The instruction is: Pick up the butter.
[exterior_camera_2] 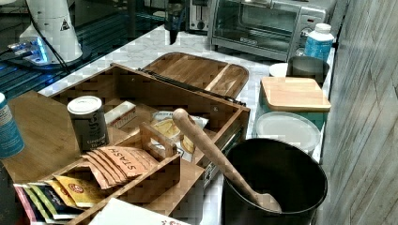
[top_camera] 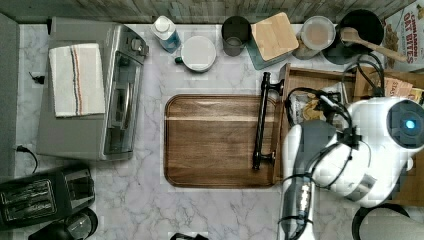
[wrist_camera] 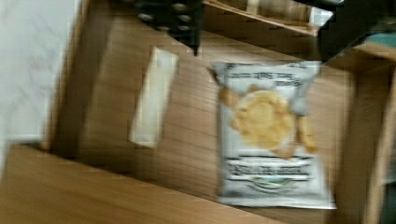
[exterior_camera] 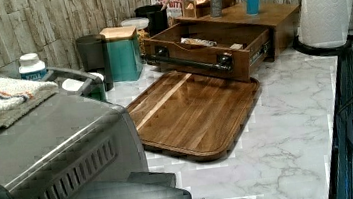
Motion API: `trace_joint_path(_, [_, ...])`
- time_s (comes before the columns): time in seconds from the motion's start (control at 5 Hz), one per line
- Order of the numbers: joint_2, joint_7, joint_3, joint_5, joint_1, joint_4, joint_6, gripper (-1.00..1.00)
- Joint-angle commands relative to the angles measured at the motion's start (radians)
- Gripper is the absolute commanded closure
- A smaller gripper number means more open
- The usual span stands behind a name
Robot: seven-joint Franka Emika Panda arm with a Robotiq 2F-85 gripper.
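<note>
A white-and-grey marble counter [top_camera: 200, 210] runs beneath a wall of grey stone tiles, and at one end stands a brown wooden cabinet with its drawer [exterior_camera_2: 141, 89] pulled out. On the drawer's wooden floor lies the butter [wrist_camera: 154, 102], a slim rectangular stick in pale cream wrapping, flat on its long side; the right view shows it [exterior_camera_2: 121, 115] close behind a grey tin with a white lid [exterior_camera_2: 88, 123] that stands on the cabinet top. Just beside the stick, apart from it, lies a grey-white chip bag printed with yellow chips [wrist_camera: 268, 135], also flat on the drawer floor. The gripper [wrist_camera: 266, 28] hangs above both; its two dark fingers [wrist_camera: 180, 18] stand well apart, one over the butter's end, the other over the bag's far corner, touching neither. In the top view the white robot arm [top_camera: 370, 150] reaches over the drawer and covers most of it. Against the drawer's black bar handle [top_camera: 262, 120] lies a dark wooden tray with rounded corners [top_camera: 215, 142], bare. Farther along the counter stands a silver toaster oven [top_camera: 85, 90] with a folded white towel, striped orange and grey [top_camera: 76, 79], on top.
</note>
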Motion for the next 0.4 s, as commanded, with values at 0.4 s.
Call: trace_joint_path(0.4, [0.050, 0.226, -0.039, -0.016, -0.058, -0.116, 0.158, -1.00])
